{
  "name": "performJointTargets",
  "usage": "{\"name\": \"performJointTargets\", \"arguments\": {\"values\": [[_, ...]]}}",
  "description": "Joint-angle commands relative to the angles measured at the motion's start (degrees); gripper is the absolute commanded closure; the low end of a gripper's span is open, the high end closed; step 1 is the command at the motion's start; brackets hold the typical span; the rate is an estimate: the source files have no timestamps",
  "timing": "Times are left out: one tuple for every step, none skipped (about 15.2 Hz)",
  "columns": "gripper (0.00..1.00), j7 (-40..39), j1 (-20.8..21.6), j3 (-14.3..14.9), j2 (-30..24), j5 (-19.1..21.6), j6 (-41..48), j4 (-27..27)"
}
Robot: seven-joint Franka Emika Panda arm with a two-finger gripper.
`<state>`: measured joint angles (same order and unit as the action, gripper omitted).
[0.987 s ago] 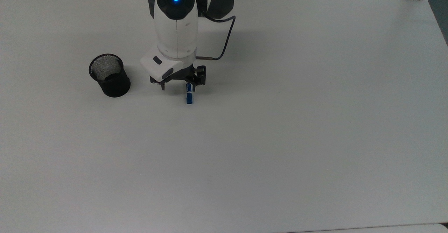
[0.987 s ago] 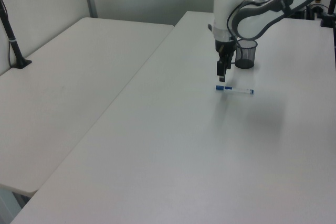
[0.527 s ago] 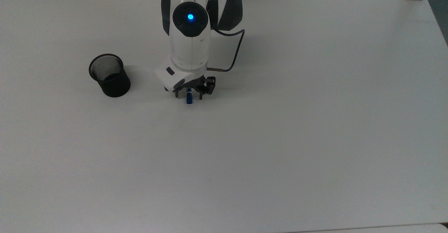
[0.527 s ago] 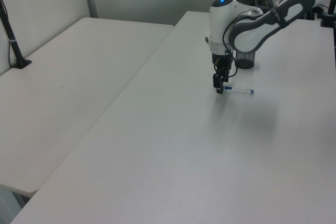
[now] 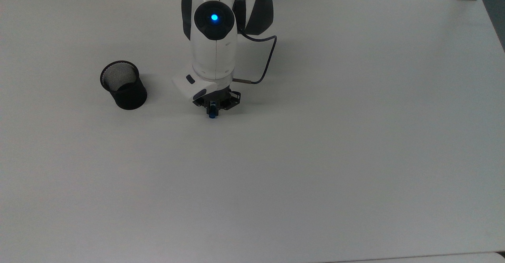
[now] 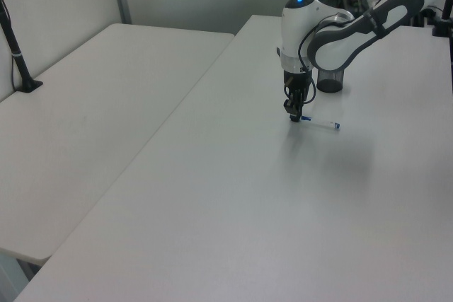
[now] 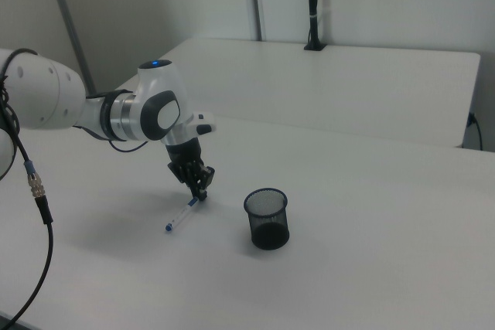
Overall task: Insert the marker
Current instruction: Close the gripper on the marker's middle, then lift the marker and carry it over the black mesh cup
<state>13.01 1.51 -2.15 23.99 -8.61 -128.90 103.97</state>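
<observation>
The marker (image 6: 318,122) is gripped at one end and tilted, the other end still on the tabletop (image 5: 315,156). The end effector (image 6: 294,116) sits at one end of it. In the top view, the cup (image 5: 123,85) stands to its left, well apart.

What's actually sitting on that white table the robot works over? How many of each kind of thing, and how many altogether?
Markers: 1, the marker held at a tilt, white barrel with blue ends, the gripper at one end of it.
Cups: 1, the black mesh cup, standing upright, apart from the marker.
Total: 2 things on the table.
</observation>
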Motion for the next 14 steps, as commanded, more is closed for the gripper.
{"name": "performJointTargets", "arguments": {"values": [[1.00,1.9,-1.2,-0.3,-6.7,-1.0,-0.1,1.1],[1.00,2.2,-2.2,-0.3,-9.5,-1.0,-0.1,1.2],[1.00,2.4,-3.7,-0.3,-12.3,-1.1,-0.1,1.2],[1.00,2.3,-4.9,-0.3,-14.9,-1.1,-0.2,1.2],[1.00,2.0,-6.2,-0.1,-17.0,-1.1,-0.5,1.2],[1.00,1.8,-7.6,0.0,-18.7,-1.2,-0.9,1.2],[1.00,1.2,-9.0,0.0,-19.9,-1.3,-1.4,1.2],[1.00,0.1,-10.3,0.0,-21.0,-1.4,-3.4,1.5],[1.00,-1.7,-11.5,0.1,-22.3,-1.4,-6.5,3.7],[1.00,-3.6,-12.7,0.2,-23.7,-1.4,-10.9,6.6],[1.00,-5.4,-14.1,0.2,-24.6,-1.4,-16.0,9.7],[1.00,-7.5,-15.3,0.2,-24.9,-1.4,-20.6,12.1],[1.00,-9.6,-16.4,0.3,-24.4,-1.3,-24.8,13.5],[1.00,-11.2,-17.3,0.3,-23.7,-1.3,-28.3,14.6]]}}
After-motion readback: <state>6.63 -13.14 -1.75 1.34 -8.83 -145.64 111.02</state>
